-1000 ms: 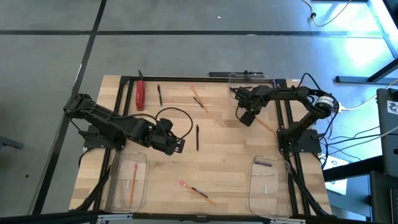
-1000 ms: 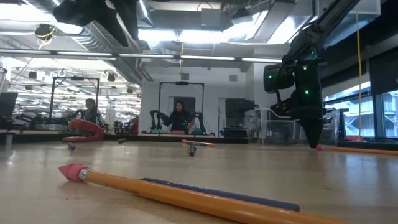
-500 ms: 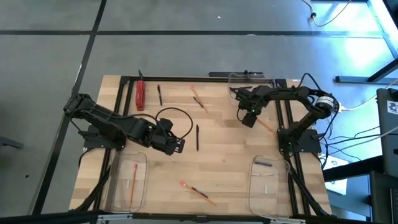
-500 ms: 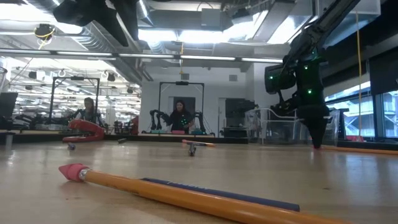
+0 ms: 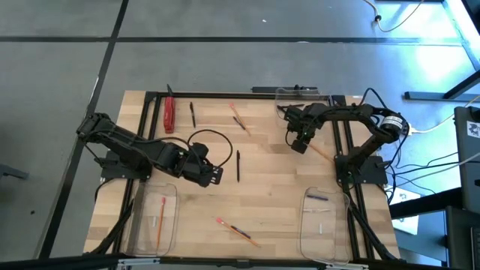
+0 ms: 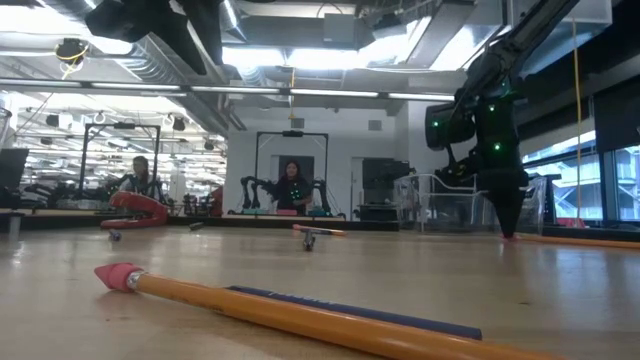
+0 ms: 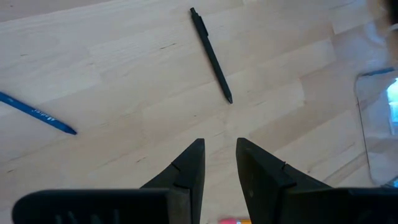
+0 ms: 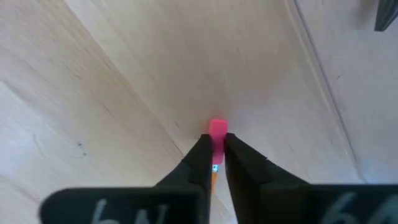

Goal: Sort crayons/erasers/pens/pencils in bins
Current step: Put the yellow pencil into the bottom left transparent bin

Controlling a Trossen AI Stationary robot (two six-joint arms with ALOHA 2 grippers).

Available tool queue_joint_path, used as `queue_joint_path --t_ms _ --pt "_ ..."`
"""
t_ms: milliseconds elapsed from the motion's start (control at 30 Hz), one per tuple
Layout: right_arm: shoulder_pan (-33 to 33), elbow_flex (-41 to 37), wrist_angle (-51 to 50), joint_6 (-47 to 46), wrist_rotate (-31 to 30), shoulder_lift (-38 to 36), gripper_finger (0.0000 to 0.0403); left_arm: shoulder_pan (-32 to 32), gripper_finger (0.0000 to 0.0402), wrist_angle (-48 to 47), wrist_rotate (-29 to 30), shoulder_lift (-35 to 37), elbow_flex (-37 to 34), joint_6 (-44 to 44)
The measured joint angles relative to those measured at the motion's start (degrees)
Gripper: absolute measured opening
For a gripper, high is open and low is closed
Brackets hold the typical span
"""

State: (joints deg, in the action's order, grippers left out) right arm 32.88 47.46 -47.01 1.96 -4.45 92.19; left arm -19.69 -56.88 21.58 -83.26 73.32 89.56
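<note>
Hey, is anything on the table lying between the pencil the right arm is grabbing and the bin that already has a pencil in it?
Yes. A black pen lies on that path, and the left gripper sits beside the bin.

Three clear bins: one at lower left (image 5: pixel 155 217) with a pencil (image 5: pixel 161 216) lying lengthwise inside, one at lower right (image 5: pixel 324 223) holding a dark crayon (image 5: pixel 318 198) near its top, and one at the top edge (image 5: pixel 298 94). A pen (image 5: pixel 238 166) lies upright mid-frame, another (image 5: pixel 192 113) at upper left. Pencils sit at upper middle (image 5: pixel 238 118), bottom middle (image 5: pixel 237 231), and at right, pink eraser end (image 8: pixel 217 130) squeezed between dark fingers (image 8: pixel 198 158).
</note>
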Motion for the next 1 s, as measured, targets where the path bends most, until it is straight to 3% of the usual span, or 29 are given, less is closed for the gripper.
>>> queue_joint_path --t_ms 167,367,567,867,1000 --pt "-0.04 0.11 -0.21 0.07 0.01 -0.12 0.0009 0.0 0.0085 0.02 -0.02 0.0 0.0 0.0" --pt "-0.02 0.09 -0.16 0.15 0.05 -0.1 0.0017 0.0 0.0085 0.02 -0.02 0.0 0.0 -0.02" --pt "0.0 0.04 -0.25 2.96 0.61 -0.03 0.0044 0.0 0.0085 0.0 -1.2 0.0 0.0 -0.17" --pt "0.0 -0.09 -0.31 2.88 1.32 0.05 0.0117 -0.01 0.0085 0.01 -1.49 0.0 0.0 -0.11" --pt "0.0 -0.09 0.82 2.89 1.28 0.05 0.0128 -0.02 0.0085 0.02 -1.53 0.0 0.0 -0.09"
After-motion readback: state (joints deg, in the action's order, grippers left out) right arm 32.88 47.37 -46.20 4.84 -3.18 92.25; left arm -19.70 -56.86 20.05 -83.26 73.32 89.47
